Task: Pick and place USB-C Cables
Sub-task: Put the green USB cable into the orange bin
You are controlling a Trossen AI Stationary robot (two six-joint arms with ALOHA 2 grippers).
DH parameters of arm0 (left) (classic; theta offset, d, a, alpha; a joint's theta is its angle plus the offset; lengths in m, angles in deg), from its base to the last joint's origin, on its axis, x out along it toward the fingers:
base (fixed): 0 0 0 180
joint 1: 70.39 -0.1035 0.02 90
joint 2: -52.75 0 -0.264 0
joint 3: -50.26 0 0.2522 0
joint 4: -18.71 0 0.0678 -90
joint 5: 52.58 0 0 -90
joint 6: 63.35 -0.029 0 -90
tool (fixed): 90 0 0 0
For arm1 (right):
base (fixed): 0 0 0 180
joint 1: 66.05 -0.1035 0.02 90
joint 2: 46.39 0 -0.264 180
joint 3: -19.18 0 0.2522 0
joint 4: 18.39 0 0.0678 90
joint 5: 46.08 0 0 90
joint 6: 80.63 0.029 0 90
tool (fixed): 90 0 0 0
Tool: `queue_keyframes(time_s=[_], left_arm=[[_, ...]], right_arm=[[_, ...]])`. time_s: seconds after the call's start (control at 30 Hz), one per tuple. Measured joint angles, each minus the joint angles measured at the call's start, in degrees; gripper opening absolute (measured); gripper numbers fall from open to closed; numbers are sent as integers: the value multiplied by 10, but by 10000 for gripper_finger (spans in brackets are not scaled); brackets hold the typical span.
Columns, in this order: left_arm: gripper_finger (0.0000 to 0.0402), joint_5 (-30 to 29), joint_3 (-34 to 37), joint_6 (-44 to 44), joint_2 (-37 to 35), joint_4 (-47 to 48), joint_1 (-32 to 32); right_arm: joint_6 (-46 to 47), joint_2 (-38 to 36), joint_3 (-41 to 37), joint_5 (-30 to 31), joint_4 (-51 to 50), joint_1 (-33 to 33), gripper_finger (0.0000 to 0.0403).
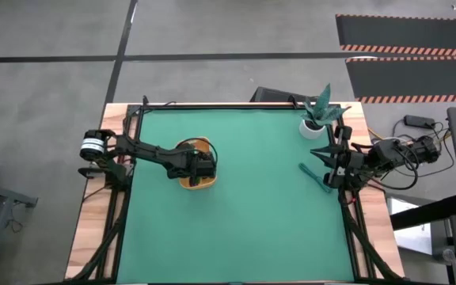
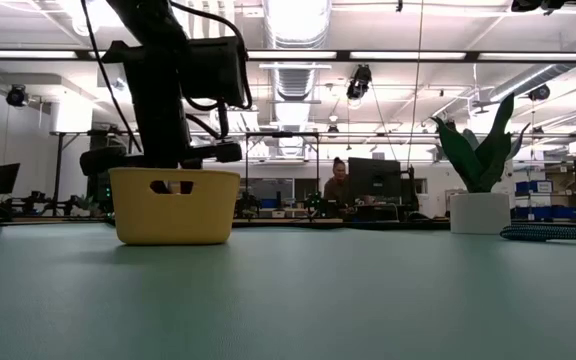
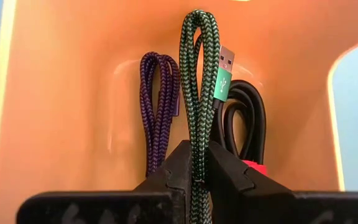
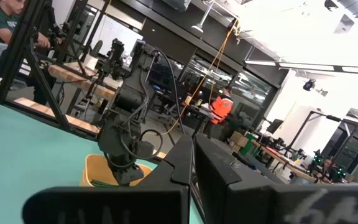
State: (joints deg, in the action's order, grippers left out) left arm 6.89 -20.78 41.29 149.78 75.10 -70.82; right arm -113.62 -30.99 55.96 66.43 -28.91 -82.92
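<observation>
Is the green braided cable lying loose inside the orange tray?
No, the left gripper is shut on the green braided cable above the orange tray.

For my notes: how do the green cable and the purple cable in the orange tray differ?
The green cable is pinched between the left gripper fingers; the purple cable lies free in the orange tray. Neither one shows a USB plug. Both are braided and folded into loops.

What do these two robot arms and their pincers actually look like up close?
Both arms are dark, slim and jointed, with black wires trailing along them. The left arm has a white-banded base joint; the right arm looks bulkier with looping cables. Each ends in two black, wedge-shaped fingers on a carbon-weave crossbar.
</observation>
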Motion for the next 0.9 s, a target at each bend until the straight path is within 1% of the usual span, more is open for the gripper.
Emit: queue_keyframes(time_s=[0.73, 0.9], left_arm=[[20, 0, 0, 0, 0, -1, 0], [40, 0, 0, 0, 0, -1, 0]], right_arm=[[0, 0, 0, 0, 0, 0, 9], [0, 0, 0, 0, 0, 0, 9]])
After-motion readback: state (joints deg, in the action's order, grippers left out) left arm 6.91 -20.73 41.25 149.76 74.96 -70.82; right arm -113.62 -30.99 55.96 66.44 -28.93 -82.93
